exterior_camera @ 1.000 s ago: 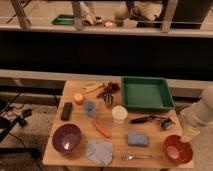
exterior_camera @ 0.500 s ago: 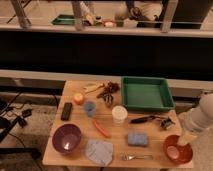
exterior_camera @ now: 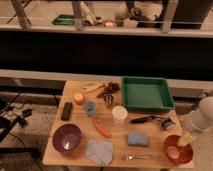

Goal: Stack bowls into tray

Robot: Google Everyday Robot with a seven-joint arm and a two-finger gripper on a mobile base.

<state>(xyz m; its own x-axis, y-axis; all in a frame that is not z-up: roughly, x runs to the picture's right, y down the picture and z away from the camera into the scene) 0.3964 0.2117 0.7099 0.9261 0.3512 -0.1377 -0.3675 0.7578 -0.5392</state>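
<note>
Jaws of the gripper (exterior_camera: 184, 139) gape empty over the orange bowl (exterior_camera: 176, 150); purple bowl (exterior_camera: 67, 138) sits on the bench (exterior_camera: 80, 120), tray (exterior_camera: 147, 107) unfilled.

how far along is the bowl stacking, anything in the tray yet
Nothing looks done: the large green rectangular tray holds no bowl. In hand: the open gripper is at the rim of the glossy orange-red bowl, front right on the wooden table, not lifted. Left: move it into the tray, then stack the glossy dark purple bowl, front left, with it.
</note>
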